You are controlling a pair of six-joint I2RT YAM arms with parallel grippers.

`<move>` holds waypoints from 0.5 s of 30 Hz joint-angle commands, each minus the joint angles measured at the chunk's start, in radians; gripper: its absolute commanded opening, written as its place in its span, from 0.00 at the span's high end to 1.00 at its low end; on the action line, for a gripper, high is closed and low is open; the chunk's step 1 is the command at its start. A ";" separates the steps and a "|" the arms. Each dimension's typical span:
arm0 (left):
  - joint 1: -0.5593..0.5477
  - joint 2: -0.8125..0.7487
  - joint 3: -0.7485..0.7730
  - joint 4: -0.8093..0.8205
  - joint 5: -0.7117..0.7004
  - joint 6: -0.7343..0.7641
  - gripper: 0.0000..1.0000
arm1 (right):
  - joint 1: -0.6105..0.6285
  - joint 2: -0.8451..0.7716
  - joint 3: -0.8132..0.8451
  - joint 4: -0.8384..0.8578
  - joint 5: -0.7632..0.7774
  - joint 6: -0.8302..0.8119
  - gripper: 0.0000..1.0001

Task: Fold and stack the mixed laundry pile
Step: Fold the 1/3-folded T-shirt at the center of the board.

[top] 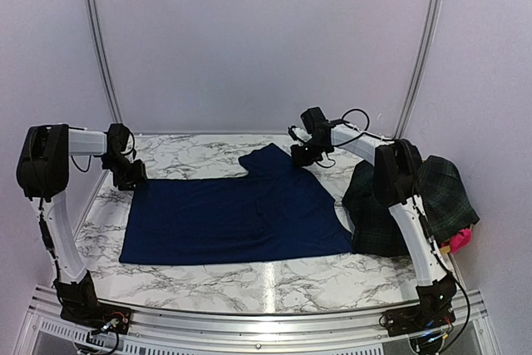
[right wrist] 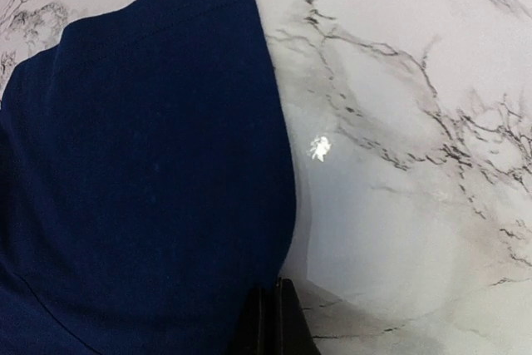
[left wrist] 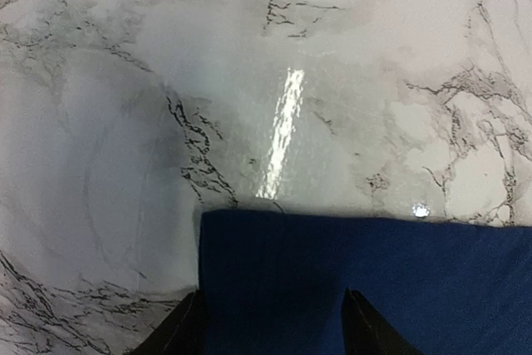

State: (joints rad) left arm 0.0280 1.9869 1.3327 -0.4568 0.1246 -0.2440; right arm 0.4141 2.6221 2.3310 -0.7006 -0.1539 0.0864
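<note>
**A:** Left side first. What's the claw doing?

**B:** The left gripper [left wrist: 271, 315] has its fingers [left wrist: 189, 326] spread apart and gripping nothing. A corner of the navy cloth [top: 241, 214] lies between them. The cloth's side edge runs just inside the left finger, and its far edge crosses just ahead of the tips. Beyond that there's only the bare marble table [top: 249, 276].

**A:** And the right?

**B:** The right gripper [right wrist: 274, 318] has its fingers pressed together. The cloth's edge curves down straight into them, so it looks pinched at the hem. The cloth humps up to the left of the claw, and there's open marble ahead of it and to its right.

**A:** How does the cloth lie overall?

**B:** From the top view it's spread mostly flat between the two claws. One far corner is at the left gripper, and a raised flap is at the right one.

**A:** The rest of the laundry?

**B:** The plaid garment [top: 445, 193] is heaped behind the right gripper, back along its arm and partly hidden by it. The pink piece [top: 460, 240] pokes out at the heap's near side. Both are well apart from the left gripper.
</note>
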 commanded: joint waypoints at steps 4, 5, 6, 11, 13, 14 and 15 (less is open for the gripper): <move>0.000 0.068 0.072 -0.028 -0.087 0.028 0.45 | -0.042 -0.004 -0.019 -0.039 -0.045 0.035 1.00; 0.001 0.080 0.082 -0.029 -0.093 0.031 0.46 | -0.043 -0.004 -0.025 -0.038 -0.047 0.035 1.00; 0.002 0.089 0.093 -0.028 -0.096 0.035 0.47 | -0.043 -0.004 -0.029 -0.037 -0.048 0.035 1.00; 0.003 0.138 0.140 -0.026 -0.067 0.051 0.50 | -0.045 -0.004 -0.033 -0.025 -0.057 0.042 1.00; 0.003 0.155 0.161 -0.024 -0.065 0.056 0.51 | -0.047 -0.003 -0.034 -0.025 -0.060 0.045 1.00; 0.003 0.164 0.174 -0.023 -0.064 0.057 0.52 | -0.047 -0.002 -0.034 -0.025 -0.062 0.045 1.00; 0.003 0.174 0.188 -0.024 -0.057 0.057 0.55 | -0.049 -0.002 -0.035 -0.027 -0.062 0.047 1.00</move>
State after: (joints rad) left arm 0.0280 2.1048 1.4834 -0.4564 0.0582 -0.2073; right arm 0.3744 2.6213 2.3238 -0.6956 -0.2146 0.1127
